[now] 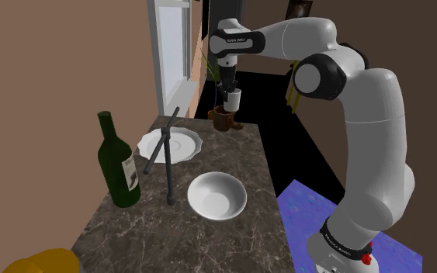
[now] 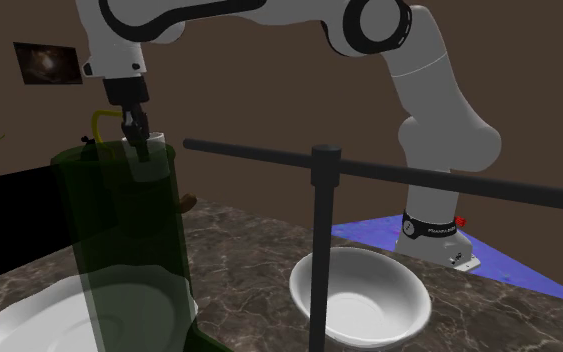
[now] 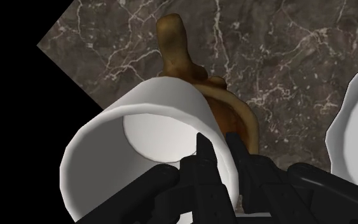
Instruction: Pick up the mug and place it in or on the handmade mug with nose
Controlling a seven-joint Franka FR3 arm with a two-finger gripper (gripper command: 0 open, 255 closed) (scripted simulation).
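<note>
My black gripper (image 1: pixel 230 87) is shut on the rim of a white mug (image 1: pixel 234 98), which hangs in the air at the far end of the marble counter (image 1: pixel 247 163). Just below it stands the brown handmade mug (image 1: pixel 224 118). In the wrist view the gripper (image 3: pixel 220 150) clasps the white mug's (image 3: pixel 149 118) wall, one finger inside and one outside, and the mug hangs tilted. The brown mug (image 3: pixel 182 60) lies right beneath it, partly hidden. In the second exterior view the gripper (image 2: pixel 137 135) and the white mug (image 2: pixel 154 158) show behind the green bottle (image 2: pixel 129 250).
On the counter are a green wine bottle (image 1: pixel 118 163), a white plate (image 1: pixel 179 146), a white bowl (image 1: pixel 217 195) and a dark stand with a slanted bar (image 1: pixel 166 159). A yellow object (image 1: pixel 42 262) sits at the near corner. Black area lies beyond the counter's far edge.
</note>
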